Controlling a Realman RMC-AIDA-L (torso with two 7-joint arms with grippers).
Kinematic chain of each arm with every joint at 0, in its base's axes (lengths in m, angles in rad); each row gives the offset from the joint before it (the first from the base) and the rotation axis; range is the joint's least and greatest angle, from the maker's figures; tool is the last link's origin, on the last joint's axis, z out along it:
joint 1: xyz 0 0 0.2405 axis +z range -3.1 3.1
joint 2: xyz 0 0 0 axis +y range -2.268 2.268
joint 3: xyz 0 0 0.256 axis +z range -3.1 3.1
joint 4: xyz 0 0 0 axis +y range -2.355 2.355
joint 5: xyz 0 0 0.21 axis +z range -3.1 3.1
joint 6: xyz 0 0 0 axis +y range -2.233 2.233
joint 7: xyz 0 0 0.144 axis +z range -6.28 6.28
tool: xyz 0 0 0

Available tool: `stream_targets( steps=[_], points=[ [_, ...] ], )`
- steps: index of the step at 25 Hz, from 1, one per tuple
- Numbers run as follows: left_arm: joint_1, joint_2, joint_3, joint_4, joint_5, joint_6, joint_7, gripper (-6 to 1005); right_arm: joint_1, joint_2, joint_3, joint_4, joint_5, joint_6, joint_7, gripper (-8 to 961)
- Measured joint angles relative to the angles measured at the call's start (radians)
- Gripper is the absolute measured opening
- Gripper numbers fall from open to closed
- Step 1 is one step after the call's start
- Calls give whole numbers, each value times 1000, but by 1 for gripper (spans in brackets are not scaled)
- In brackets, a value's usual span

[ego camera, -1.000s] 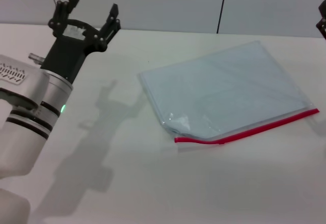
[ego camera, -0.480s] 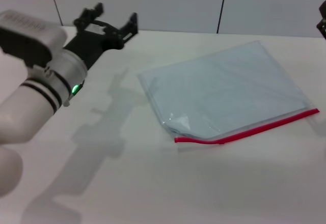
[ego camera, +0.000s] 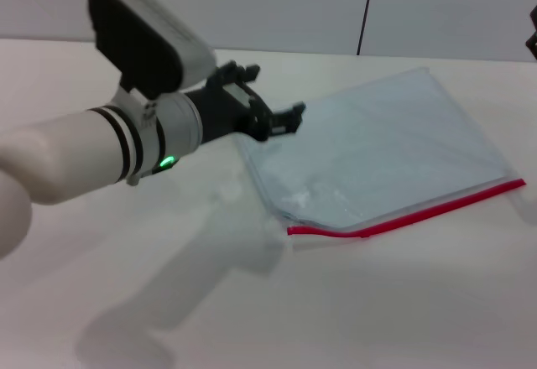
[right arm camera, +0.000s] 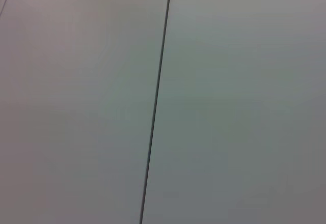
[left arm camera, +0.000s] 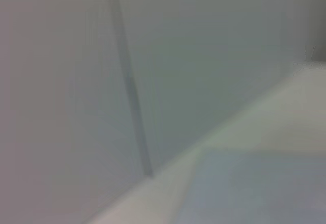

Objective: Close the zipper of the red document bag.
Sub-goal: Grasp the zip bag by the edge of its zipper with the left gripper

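Observation:
The red document bag (ego camera: 377,147) lies flat on the white table (ego camera: 252,302), a translucent pale blue pouch turned at an angle. The zipper (ego camera: 419,211) is the thin red strip along the bag's near long edge, and its left end is slightly lifted and wrinkled. My left gripper (ego camera: 270,101) hovers open over the bag's left edge, fingers pointing right across the pouch. Only a dark sliver of my right gripper (ego camera: 534,44) shows at the far right edge of the head view. Both wrist views show mostly wall.
A grey panelled wall (ego camera: 277,4) with a dark vertical seam (ego camera: 365,8) runs behind the table. My bulky white left forearm (ego camera: 75,155) stretches over the table's left half and casts a shadow in front of it.
My left arm has swung from the far left corner rightward and down to the bag's left edge, turning so the gripper points right. The bag has not moved.

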Motion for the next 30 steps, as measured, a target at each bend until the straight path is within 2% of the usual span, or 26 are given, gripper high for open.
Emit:
stream_targets(
  steps=[1, 2, 5, 9, 13, 18, 21, 25, 30],
  points=[
    [0, 0, 0, 0, 0, 0, 0, 839, 0, 0, 0, 0, 0, 0, 0, 881],
    [9, -10, -26, 35, 22, 89, 22, 838, 0, 0, 0, 0, 0, 0, 0, 881],
    [32, -49, -81, 130, 116, 295, 53, 834, 0, -1, 1, 0, 0, 1, 0, 881],
    [46, -100, -96, 236, 276, 526, 59, 830, 0, -1, 1, -1, 0, 1, 0, 880],
    [45, -143, -86, 280, 385, 644, 74, 826, 2, -2, 0, -1, 0, 2, 0, 880],
    [45, -203, -71, 279, 438, 726, 148, 820, 3, -2, -1, -3, 0, 3, 0, 880],
    [44, -218, -38, 275, 458, 740, 173, 817, 3, -2, 0, -3, 0, 3, 0, 880],
    [36, -220, -10, 251, 473, 731, 181, 812, 3, -2, 0, -3, -1, 3, 0, 880],
    [35, -226, 5, 186, 514, 656, 191, 807, 3, -2, 2, -3, 0, 2, 0, 880]
  ],
)
